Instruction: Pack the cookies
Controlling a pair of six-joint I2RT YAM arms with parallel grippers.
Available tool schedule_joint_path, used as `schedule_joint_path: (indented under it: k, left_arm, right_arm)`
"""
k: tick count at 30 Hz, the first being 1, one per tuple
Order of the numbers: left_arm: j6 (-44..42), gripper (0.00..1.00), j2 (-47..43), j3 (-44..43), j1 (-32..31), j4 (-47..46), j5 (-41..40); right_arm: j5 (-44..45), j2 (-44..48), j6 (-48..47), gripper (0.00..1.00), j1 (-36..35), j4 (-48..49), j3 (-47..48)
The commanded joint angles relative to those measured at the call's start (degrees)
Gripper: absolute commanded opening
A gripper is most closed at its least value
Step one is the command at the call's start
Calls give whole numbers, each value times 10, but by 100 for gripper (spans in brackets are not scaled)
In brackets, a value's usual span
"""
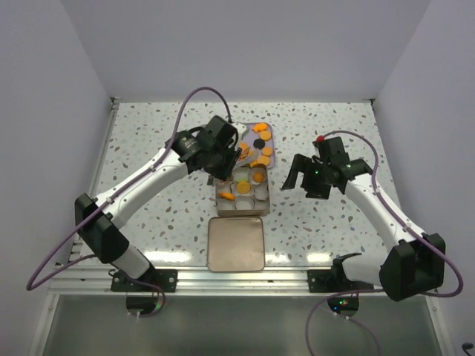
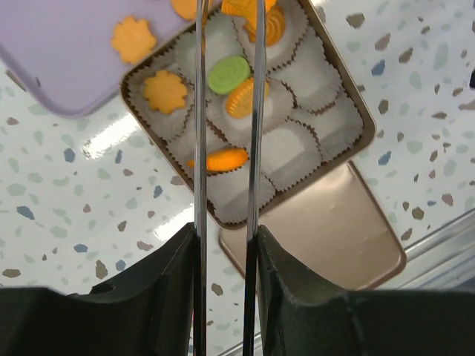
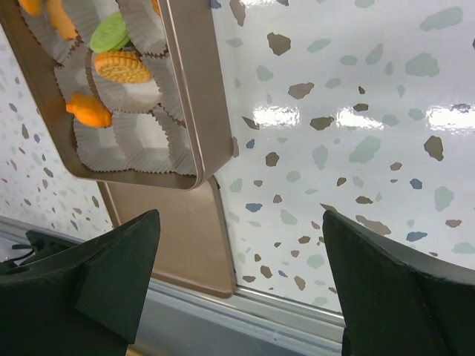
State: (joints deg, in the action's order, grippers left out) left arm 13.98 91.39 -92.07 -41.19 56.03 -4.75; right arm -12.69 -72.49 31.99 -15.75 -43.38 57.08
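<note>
My left gripper (image 1: 231,162) hangs over the far edge of the square metal tin (image 1: 264,194), beside the purple tray (image 1: 269,133). Its two long thin blades stand a cookie's width apart, and an orange cookie (image 2: 239,7) sits between them at the top edge of the left wrist view. The tin's white paper cups hold a green cookie (image 2: 228,74) and several orange cookies (image 2: 165,91). More orange cookies and a black cookie (image 1: 258,136) lie on the tray. My right gripper (image 1: 304,178) is wide open and empty, right of the tin; it also shows in the right wrist view (image 3: 239,222).
The tin's flat lid (image 1: 236,243) lies just in front of the tin, near the table's front rail. A small red object (image 1: 320,139) sits behind the right wrist. The speckled table (image 1: 148,133) has white walls at the back and at both sides.
</note>
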Motion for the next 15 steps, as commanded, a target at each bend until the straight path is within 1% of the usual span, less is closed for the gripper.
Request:
schedule_joint_path:
  k: [1, 4, 9, 15]
  left_arm:
    - [17, 25, -39, 43, -20, -36, 20]
    - [30, 26, -62, 87, -37, -58, 40]
    - [47, 25, -78, 138, -65, -76, 45]
    - [61, 26, -73, 153, -88, -97, 61]
  right_arm:
    - [35, 29, 13, 95, -1, -9, 10]
    - [37, 38, 16, 95, -1, -7, 2]
    - [44, 52, 17, 95, -1, -8, -9]
    - [39, 50, 14, 95, -2, -12, -14]
